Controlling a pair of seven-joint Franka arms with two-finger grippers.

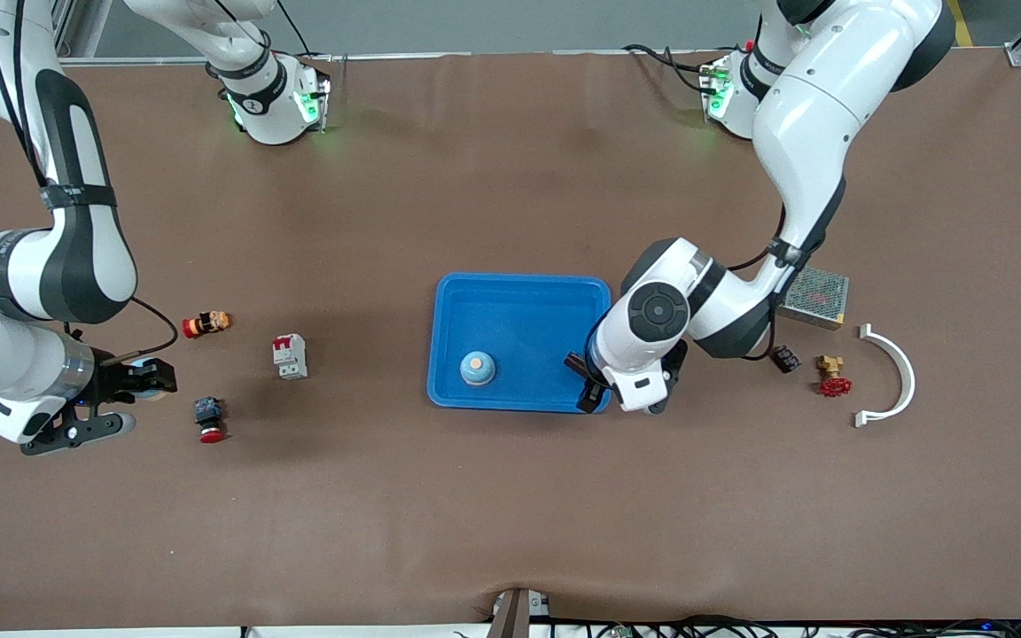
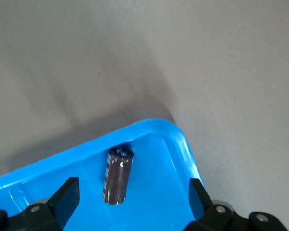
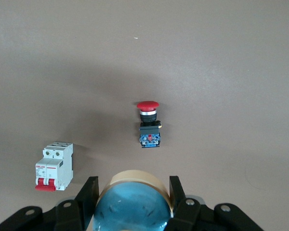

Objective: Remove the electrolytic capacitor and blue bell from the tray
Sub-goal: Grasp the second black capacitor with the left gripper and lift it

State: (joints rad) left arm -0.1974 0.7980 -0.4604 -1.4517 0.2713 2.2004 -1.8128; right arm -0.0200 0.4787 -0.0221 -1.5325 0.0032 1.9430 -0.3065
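Note:
A dark brown capacitor (image 2: 118, 175) lies in a corner of the blue tray (image 1: 519, 297). My left gripper (image 1: 583, 381) (image 2: 131, 197) hangs open over that corner, its fingers apart from the capacitor on either side. A blue bell (image 1: 478, 368) with a tan top sits in the tray, toward the right arm's end. My right gripper (image 1: 143, 381) (image 3: 133, 187) is shut on another blue domed bell (image 3: 132, 204) with a tan rim, over the table at the right arm's end.
Near the right gripper are a red mushroom push button (image 1: 209, 420) (image 3: 149, 126), a white circuit breaker (image 1: 290, 356) (image 3: 54, 165) and a small orange part (image 1: 206, 323). At the left arm's end lie a metal box (image 1: 814, 297), a brass valve (image 1: 832, 377) and a white curved piece (image 1: 896, 372).

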